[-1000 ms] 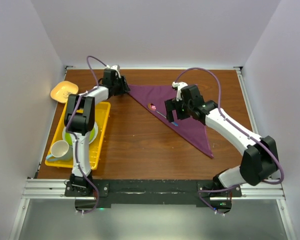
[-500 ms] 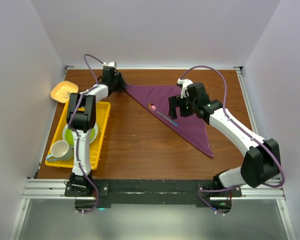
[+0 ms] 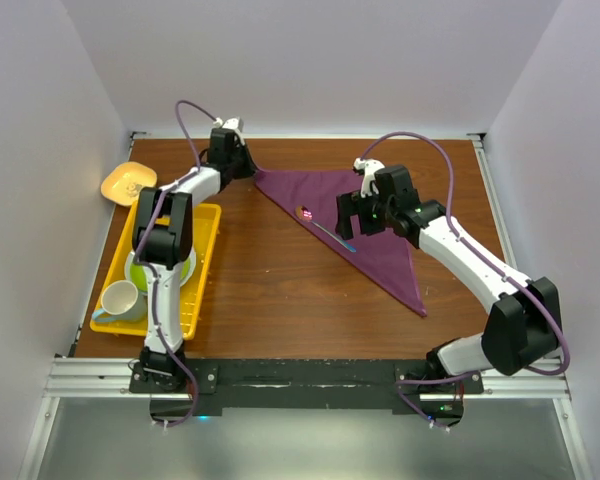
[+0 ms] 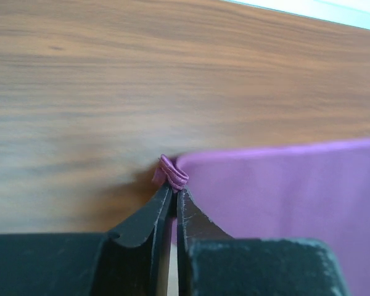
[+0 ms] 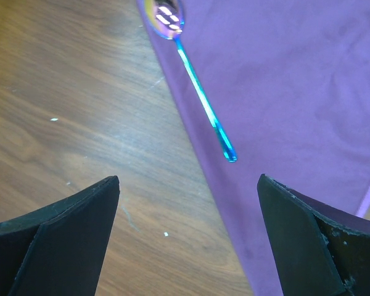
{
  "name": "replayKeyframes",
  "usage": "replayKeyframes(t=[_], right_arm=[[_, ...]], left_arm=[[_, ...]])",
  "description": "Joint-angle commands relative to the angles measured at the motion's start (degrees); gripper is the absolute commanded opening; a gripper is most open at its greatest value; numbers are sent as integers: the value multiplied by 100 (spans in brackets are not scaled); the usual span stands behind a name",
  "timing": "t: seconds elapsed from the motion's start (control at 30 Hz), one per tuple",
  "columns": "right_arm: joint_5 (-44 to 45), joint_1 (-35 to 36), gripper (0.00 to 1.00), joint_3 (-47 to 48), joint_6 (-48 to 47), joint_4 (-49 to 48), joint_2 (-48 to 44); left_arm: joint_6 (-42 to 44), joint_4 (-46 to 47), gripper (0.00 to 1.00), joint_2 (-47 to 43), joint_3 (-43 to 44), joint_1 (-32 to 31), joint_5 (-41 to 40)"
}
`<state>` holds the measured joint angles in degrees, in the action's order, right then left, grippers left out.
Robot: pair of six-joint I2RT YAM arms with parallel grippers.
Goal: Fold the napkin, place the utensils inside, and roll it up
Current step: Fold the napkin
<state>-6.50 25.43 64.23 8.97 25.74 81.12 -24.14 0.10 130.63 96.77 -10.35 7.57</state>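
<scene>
Up at the far edge, we see our left gripper (image 3: 250, 171) clamping the napkin (image 3: 375, 225) corner, cloth spreading toward four o'clock; right gripper (image 5: 186, 182) gapes wide over the spoon (image 5: 203, 105).

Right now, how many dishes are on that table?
3: a yellow dish at the far left corner, a green plate and a white cup in the yellow tray. More could hide beneath the left arm.

Top view looks down over whole table (image 3: 280, 280); both wrist views close, sharing napkin (image 3: 390, 262).

Green plate (image 3: 186, 269), white mug (image 3: 120, 298) in yellow tray (image 3: 209, 222)
</scene>
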Motion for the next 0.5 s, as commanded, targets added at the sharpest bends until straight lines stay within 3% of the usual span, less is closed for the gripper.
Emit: replayKeyframes(t=[0.0, 0.3, 0.47], right_arm=[[-404, -29, 98, -59, 210, -60, -404], [-466, -29, 98, -463, 421, 116, -1063], [-422, -29, 98, -552, 439, 282, -1344]], left_arm=[[86, 201, 10, -1074, -473, -519, 174], [-310, 395, 9, -2321, -1660, -1302, 253], [-460, 368, 9, -2586, -1855, -1742, 420]])
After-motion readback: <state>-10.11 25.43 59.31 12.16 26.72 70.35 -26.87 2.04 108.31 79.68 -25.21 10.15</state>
